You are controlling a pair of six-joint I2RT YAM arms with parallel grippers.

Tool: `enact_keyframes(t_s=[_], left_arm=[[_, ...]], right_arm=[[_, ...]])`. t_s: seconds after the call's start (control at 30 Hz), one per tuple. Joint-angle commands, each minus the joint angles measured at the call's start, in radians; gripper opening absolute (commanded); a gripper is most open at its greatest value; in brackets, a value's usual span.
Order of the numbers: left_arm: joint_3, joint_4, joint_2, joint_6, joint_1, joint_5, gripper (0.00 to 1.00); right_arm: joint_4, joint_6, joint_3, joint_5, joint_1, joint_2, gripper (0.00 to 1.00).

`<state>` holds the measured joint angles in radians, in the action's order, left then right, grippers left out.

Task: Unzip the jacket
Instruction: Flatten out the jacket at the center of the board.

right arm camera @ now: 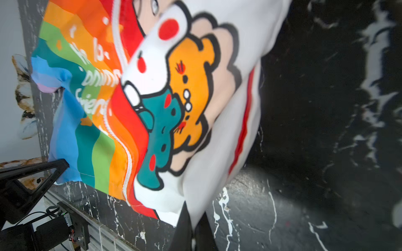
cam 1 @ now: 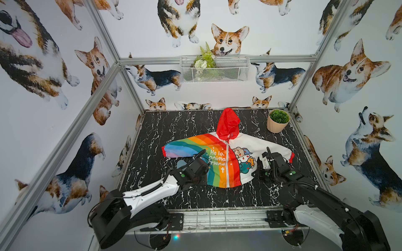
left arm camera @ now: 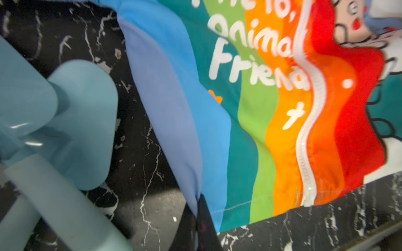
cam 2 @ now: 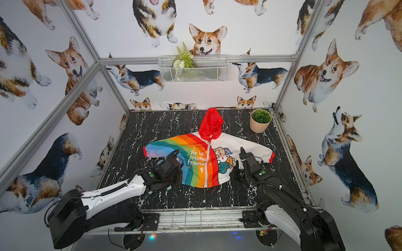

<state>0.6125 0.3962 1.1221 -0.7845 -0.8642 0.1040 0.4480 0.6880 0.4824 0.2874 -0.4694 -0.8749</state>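
The jacket (cam 1: 219, 158) lies front up on the black marble table (cam 1: 165, 128), red hood (cam 1: 228, 123) toward the back wall. Its white zipper (cam 1: 227, 165) runs closed from collar to hem between the rainbow half and the white cartoon half (cam 2: 224, 158). My left gripper (left arm camera: 196, 208) is shut on the blue edge of the rainbow half near the hem. My right gripper (right arm camera: 194, 221) is shut on a fold of the white half near the hem. In both top views the fingertips are hidden under the wrists. The cloth ripples along the zipper (left arm camera: 309, 130).
A beige pot with a green plant (cam 1: 279, 120) stands at the table's back right corner. A white wire basket (cam 1: 215, 68) hangs on the back wall. Aluminium frame posts (cam 1: 130, 91) edge the table. A pale blue rounded piece (left arm camera: 65, 121) sits by my left wrist.
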Motion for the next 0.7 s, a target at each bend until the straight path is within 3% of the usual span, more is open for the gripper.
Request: enact_keyframes(t_s=[0.0,0.23,0.37,0.4,0.43,0.47,0.53,0.63,0.67], left_arm=[[0.053,0.105,-0.065,0.016,0.004,0.022,0.0],[0.183,0.292,-0.095,0.039,0.004,0.022,0.0],[0.194,0.327,-0.111,0.034,0.004,0.03,0.0],[0.194,0.33,-0.112,0.034,0.004,0.028,0.04],[0.19,0.33,-0.11,0.037,0.005,0.025,0.17],[0.181,0.328,-0.102,0.043,0.008,0.016,0.36],[0.161,0.328,-0.082,0.052,0.013,0.02,0.65],[0.158,0.323,-0.074,0.077,0.03,0.059,0.84],[0.162,0.323,-0.078,0.088,0.041,0.07,0.87]], right_arm=[[0.176,0.024,0.074,-0.074,-0.001,0.077,0.0],[0.478,0.014,0.259,-0.172,-0.001,0.081,0.0],[0.558,0.001,0.299,-0.227,-0.001,0.057,0.0],[0.567,0.002,0.302,-0.237,-0.001,0.052,0.0],[0.565,0.004,0.3,-0.236,-0.001,0.045,0.0],[0.563,0.009,0.296,-0.232,0.0,0.032,0.0],[0.554,0.001,0.295,-0.221,-0.001,-0.015,0.34],[0.525,-0.013,0.298,-0.259,-0.001,-0.047,0.76],[0.511,-0.001,0.289,-0.3,-0.001,-0.035,0.8]])
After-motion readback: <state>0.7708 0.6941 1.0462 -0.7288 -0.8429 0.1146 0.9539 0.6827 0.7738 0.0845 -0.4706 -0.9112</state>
